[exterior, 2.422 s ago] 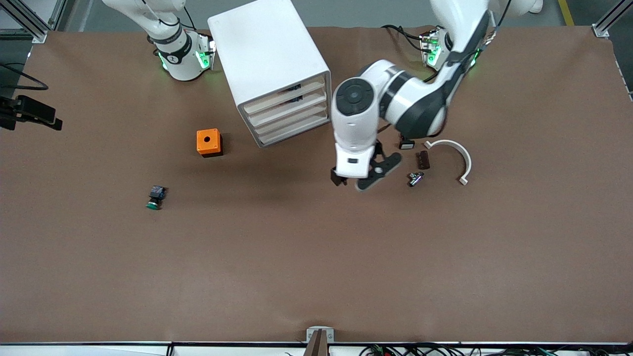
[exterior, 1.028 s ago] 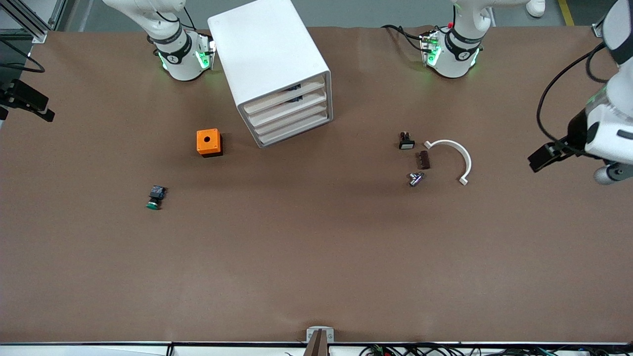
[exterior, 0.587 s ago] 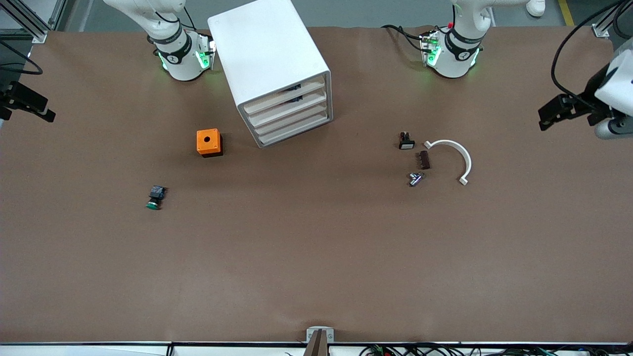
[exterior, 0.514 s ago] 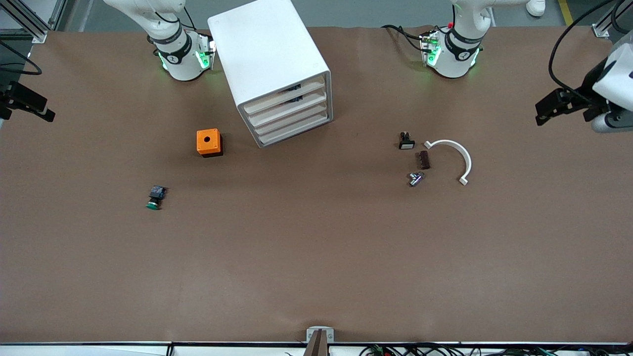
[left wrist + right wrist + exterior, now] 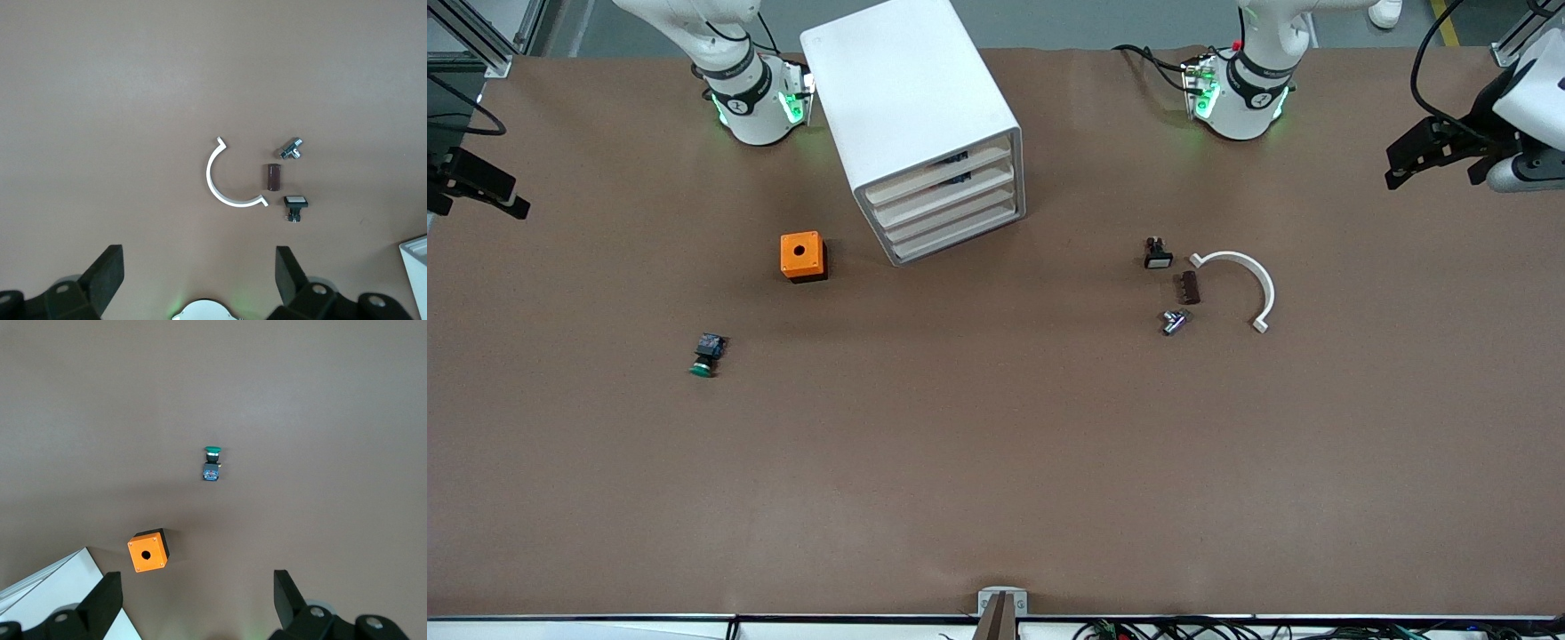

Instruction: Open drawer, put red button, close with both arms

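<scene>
With both the left gripper (image 5: 197, 283) and right gripper (image 5: 193, 603) held apart and empty, no red button is seen (presumably drawered), so the green button (image 5: 707, 354) could be mistaken.

A brown table (image 5: 996, 462) is carrying everything. A white drawer cabinet (image 5: 911, 116) is standing on it between the two arm bases. An orange box (image 5: 802, 256) with a round hole is sitting beside the cabinet, and a green-capped button (image 5: 707, 355) is lying nearer the front camera. Toward the left arm's end, a white curved piece (image 5: 1264, 276), a brown block (image 5: 1189, 287), a small black-and-white part (image 5: 1157, 255) and a metal fitting (image 5: 1174, 322) are lying close together.
</scene>
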